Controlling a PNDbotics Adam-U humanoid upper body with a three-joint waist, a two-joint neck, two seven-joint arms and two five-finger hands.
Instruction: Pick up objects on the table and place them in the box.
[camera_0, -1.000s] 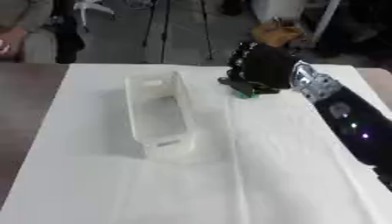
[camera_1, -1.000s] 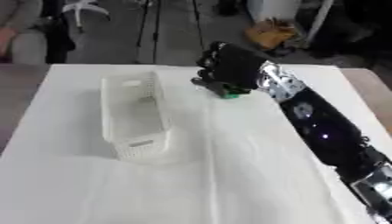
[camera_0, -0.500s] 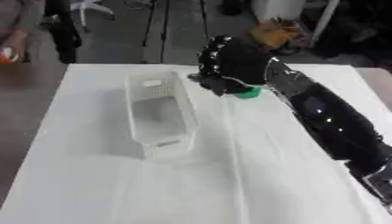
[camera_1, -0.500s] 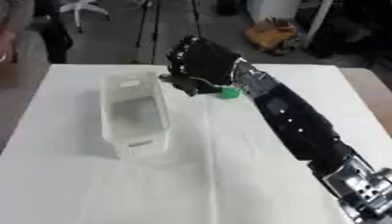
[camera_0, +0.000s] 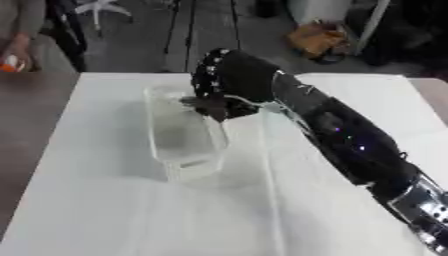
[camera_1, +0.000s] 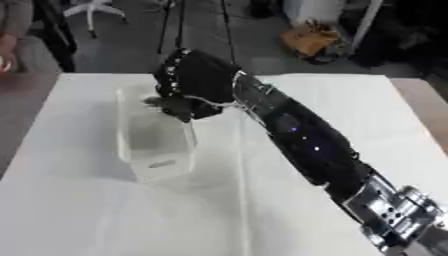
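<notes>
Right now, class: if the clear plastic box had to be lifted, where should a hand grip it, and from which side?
Probably the near short end wall of the box, approached from the front: the right hand hangs over the far end, and the long walls look thin.

The box (camera_0: 184, 145) looks like translucent whitish plastic, the table (camera_0: 105, 210) wears matt white cloth, and the right hand (camera_0: 229, 82) is matt black with silver joints

Right hand (camera_0: 226, 82) and its forearm (camera_0: 341, 137) span the box (camera_0: 184, 145) far end and right rim, blocking approach from that side. Box near end and left wall stand unobstructed. White table (camera_0: 114, 210) open in front.
</notes>
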